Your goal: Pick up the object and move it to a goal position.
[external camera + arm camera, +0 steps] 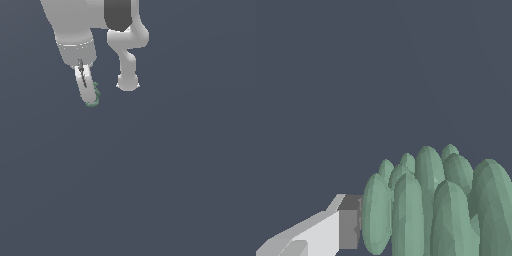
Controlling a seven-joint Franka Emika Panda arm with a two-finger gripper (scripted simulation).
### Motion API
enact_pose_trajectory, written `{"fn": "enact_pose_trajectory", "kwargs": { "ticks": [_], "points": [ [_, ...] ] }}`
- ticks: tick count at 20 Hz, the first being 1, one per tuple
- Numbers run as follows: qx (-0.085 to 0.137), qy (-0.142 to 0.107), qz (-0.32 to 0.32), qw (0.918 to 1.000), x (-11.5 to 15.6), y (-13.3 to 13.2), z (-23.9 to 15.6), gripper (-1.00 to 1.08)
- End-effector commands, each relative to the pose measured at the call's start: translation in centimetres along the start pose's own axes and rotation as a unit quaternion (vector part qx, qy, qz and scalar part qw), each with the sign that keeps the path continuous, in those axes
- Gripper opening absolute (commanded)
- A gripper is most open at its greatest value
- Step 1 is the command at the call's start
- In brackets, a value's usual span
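Observation:
The object [96, 93] is a tiny pale green ribbed piece, and only its edge peeks out beside and below my white gripper [89, 96] in the upper left of the exterior view. The fingers look pressed together around it. In the wrist view the object [426, 210] fills the lower part as rows of rounded green ridges. One white finger with a grey pad [348, 222] presses against its side. The other finger is out of frame.
The arm's white links and base [127, 60] rise just to the exterior view's right of the gripper. A flat dark grey-blue floor [150, 190] spreads all around, with no other objects or goal marker in sight.

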State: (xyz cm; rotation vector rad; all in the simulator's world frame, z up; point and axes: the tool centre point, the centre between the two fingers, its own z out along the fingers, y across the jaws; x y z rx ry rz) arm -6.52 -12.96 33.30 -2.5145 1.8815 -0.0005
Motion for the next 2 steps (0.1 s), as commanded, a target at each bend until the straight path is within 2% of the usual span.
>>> {"fn": "enact_pose_trajectory", "kwargs": {
  "ticks": [1, 2],
  "points": [
    [-0.001, 0.0, -0.001, 1.0, 0.12, 0.09, -0.2, -1.0],
    [-0.001, 0.0, -0.001, 1.0, 0.13, 0.07, -0.2, -1.0]
  ]
}}
